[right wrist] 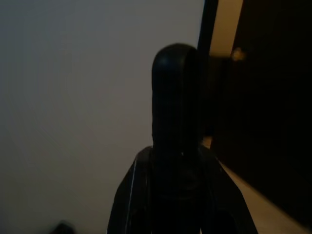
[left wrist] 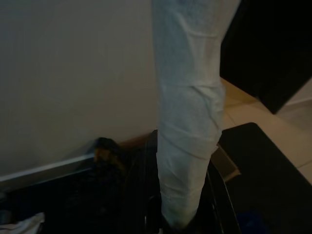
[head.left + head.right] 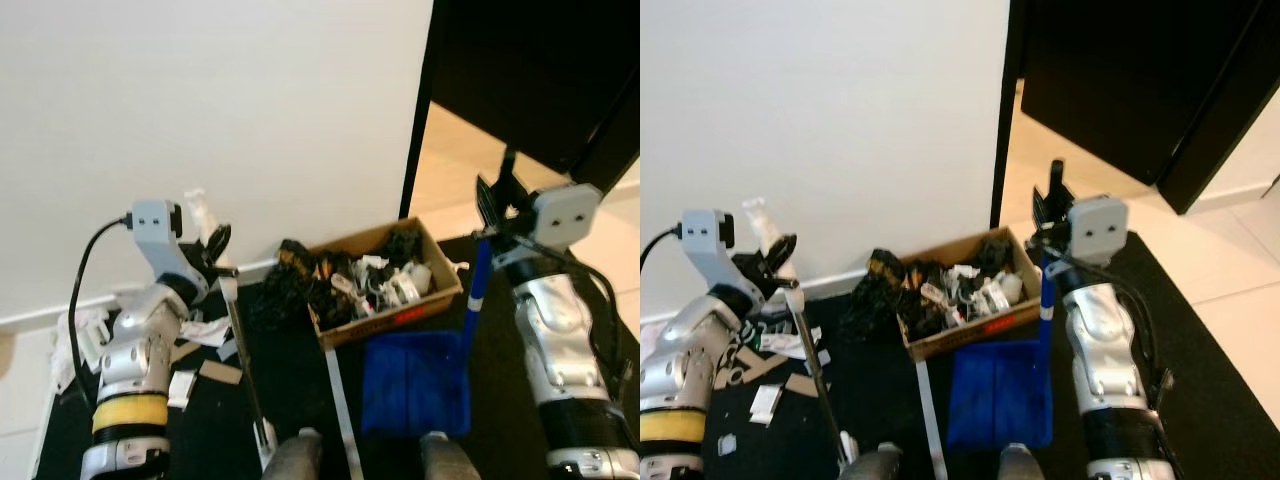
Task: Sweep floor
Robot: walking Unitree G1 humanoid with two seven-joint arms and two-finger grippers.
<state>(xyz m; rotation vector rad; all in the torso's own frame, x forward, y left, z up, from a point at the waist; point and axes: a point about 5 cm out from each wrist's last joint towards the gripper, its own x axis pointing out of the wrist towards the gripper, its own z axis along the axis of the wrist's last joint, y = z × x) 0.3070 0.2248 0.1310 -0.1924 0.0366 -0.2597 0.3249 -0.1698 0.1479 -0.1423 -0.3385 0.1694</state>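
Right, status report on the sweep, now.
Left gripper shut on white-wrapped handle. Right gripper shut on blue dustpan handle, blue dustpan down on dark mat. Paper scraps unswept; cardboard box of clutter ahead.

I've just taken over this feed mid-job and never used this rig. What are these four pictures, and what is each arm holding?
The two wide pictures come from the robot's head, looking down at its silver arms. The left gripper holds a white-wrapped handle, probably the broom's; the left wrist view looks along that wrapping. The right gripper holds a blue handle that runs down to the blue dustpan on the dark mat. The right wrist view is dark, showing the handle's black end between the fingers. Against the wall sits a cardboard box full of rubbish, with paper scraps on the left.
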